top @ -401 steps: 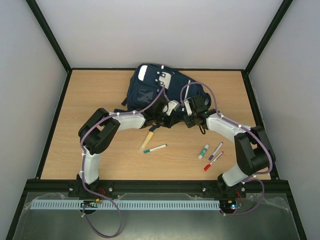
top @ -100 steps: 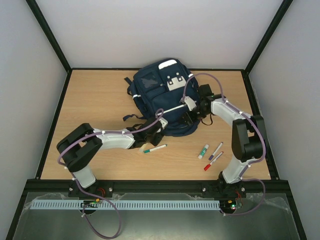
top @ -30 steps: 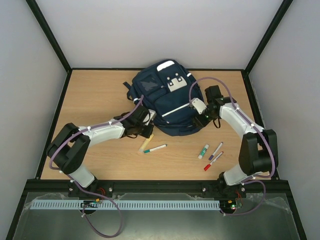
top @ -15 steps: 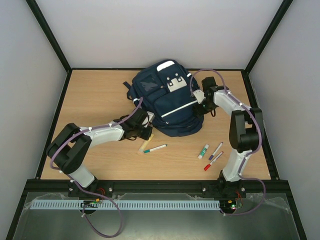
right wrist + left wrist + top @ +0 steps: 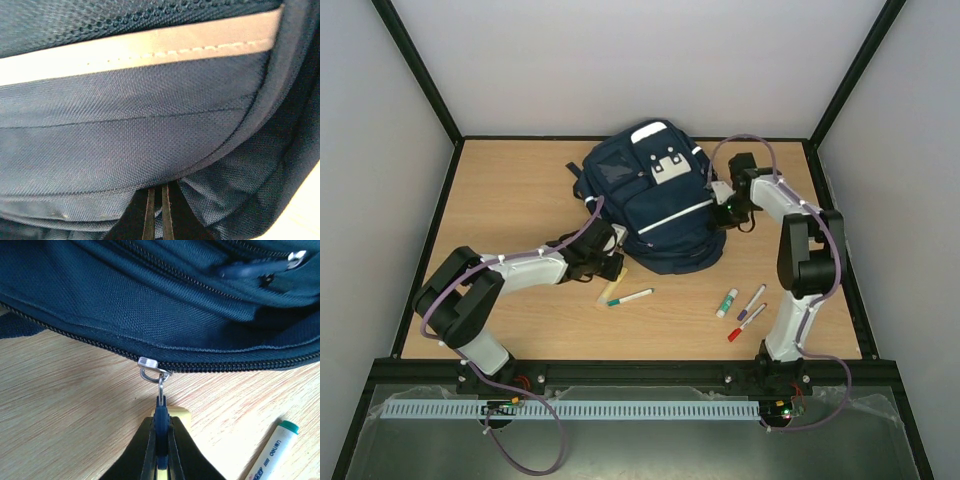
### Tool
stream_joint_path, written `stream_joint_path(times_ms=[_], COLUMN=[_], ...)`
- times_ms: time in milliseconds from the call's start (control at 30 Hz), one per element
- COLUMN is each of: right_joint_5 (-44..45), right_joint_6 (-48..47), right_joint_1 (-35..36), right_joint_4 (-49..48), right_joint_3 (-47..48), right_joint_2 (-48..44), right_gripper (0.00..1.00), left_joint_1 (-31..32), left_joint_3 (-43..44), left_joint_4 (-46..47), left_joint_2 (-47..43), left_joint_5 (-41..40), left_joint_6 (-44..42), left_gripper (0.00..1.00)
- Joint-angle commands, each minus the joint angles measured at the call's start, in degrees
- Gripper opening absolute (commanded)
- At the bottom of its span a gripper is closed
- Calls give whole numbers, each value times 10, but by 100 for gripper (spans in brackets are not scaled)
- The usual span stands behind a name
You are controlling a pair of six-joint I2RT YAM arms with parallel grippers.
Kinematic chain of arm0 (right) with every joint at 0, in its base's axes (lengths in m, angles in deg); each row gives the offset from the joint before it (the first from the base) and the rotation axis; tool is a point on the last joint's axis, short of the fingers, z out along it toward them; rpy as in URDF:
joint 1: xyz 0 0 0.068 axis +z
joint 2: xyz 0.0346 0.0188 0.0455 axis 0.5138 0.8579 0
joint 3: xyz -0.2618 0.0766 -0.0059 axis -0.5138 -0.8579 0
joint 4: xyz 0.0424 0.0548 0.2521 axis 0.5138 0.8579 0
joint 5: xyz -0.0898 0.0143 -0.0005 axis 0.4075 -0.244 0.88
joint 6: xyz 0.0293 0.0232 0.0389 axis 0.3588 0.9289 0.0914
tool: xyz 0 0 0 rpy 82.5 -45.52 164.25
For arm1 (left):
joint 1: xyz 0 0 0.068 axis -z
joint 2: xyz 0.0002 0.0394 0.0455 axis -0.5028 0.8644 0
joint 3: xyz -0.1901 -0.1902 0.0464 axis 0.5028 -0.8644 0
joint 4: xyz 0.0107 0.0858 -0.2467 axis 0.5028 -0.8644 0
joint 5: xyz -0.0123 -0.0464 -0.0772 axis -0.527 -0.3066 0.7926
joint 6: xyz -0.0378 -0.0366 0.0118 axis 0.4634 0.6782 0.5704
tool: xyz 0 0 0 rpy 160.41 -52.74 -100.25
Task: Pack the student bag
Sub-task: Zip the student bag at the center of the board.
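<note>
right pincer (image 5: pixel 155 196) newly closed, apparently pinching side fabric of the student bag (image 5: pixel 660 222), bag rotated since the start

Clearance around the bag (image 5: pixel 655 215). Left and far-left of the bag: bare table (image 5: pixel 510 195), open. Near-left corner: left gripper (image 5: pixel 616 260), clamped on the zip pull (image 5: pixel 160 410), with a yellow stick (image 5: pixel 611 288) and a green pen (image 5: pixel 630 297) just beside. Right side: right gripper (image 5: pixel 716 215), pressed shut against the bag. Near-right: 3 pens (image 5: pixel 752 301), well apart; bare wood between.
</note>
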Motion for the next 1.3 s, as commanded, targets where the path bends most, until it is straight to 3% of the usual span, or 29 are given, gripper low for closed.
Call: stream_joint_path(times_ms=[0,233,433,700,933,1267], right_joint_5=[-139,-263,-304,-168,-97,-4], right_joint_6=[17,65,76,28,-130,-189], right_joint_1=[-9,-68,-73,-71,44,203], right_joint_4=[57,79,66,-4,6,-44], right_joint_3=[59,124,57,-50,-123,-138], right_joint_2=[-81,-143,-131,-201,-288,-241], right_gripper=[1,1,1,4,35,44], left_joint_1=[3,3,6,8,27,35], left_joint_3=[-13,-18,-24,-35,-60,-65], left_joint_4=[1,7,16,32,98,107], left_joint_2=[-5,3,-15,-54,-91,-123], left_joint_5=[-4,-8,-10,-25,-48,-61], left_joint_6=[6,5,7,22,47,49], left_gripper=[2,2,2,2,2,2])
